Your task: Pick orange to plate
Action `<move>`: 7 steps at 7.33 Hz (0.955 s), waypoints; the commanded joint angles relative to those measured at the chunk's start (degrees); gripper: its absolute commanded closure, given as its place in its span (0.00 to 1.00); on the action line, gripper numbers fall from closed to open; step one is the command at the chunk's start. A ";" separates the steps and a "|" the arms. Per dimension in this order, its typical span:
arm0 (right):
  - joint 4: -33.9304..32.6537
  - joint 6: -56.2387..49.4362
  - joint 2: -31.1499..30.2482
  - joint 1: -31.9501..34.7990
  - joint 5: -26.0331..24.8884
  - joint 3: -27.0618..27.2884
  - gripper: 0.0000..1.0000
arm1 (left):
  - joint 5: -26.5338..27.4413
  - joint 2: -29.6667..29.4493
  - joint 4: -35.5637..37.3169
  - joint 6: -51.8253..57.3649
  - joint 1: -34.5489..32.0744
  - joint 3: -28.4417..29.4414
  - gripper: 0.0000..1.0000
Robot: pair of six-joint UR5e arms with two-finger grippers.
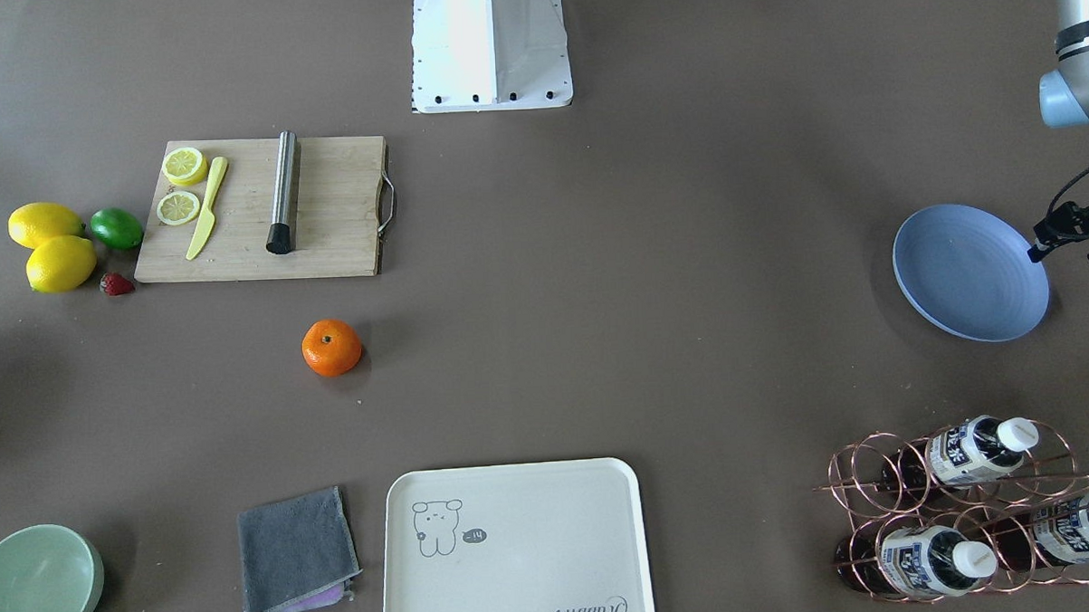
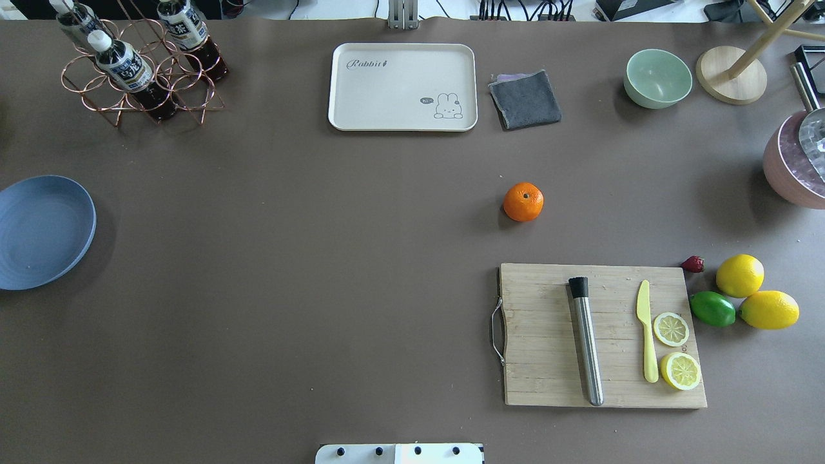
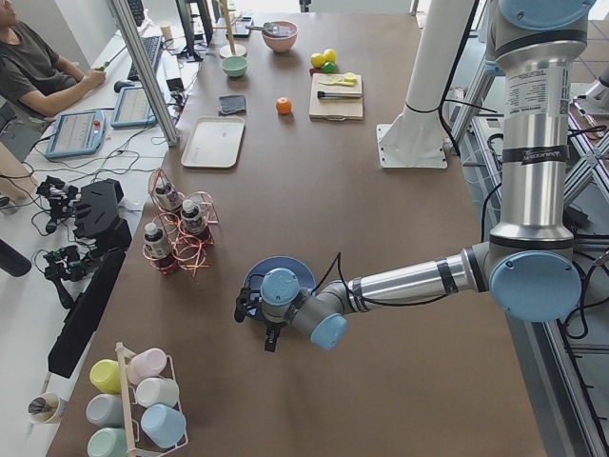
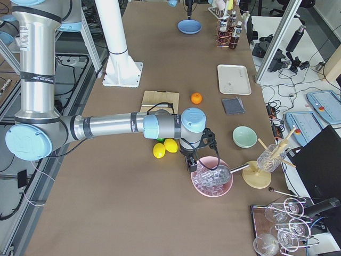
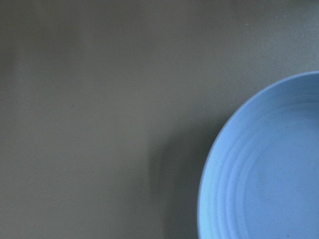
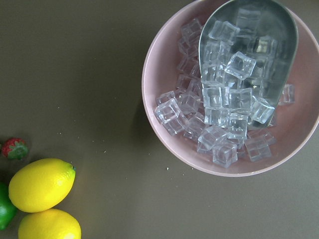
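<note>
The orange [image 1: 331, 348] sits alone on the brown table, in front of the cutting board; it also shows as the orange [image 2: 523, 202] in the overhead view. The blue plate [image 1: 969, 273] lies far off at the table's left end, empty. My left gripper [image 1: 1074, 229] hangs just beside the plate's outer rim, and it is open; its wrist view shows only the plate [image 5: 269, 169] and bare table. My right gripper [image 4: 192, 159] hovers between the lemons and the ice bowl, far from the orange, also open.
A wooden cutting board [image 2: 548, 335] carries a steel cylinder, a yellow knife and lemon slices. Lemons [image 2: 740, 275], a lime and a strawberry lie beside it. A pink bowl [image 6: 149, 74] holds ice and a scoop. Cream tray [image 2: 361, 90], grey cloth, green bowl and bottle rack [image 2: 138, 96] line the far edge.
</note>
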 commanded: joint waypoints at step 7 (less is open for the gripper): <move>-0.07 0.40 1.93 -0.39 0.09 0.89 0.00 | -0.14 -2.81 -4.36 -9.60 4.02 -0.07 1.00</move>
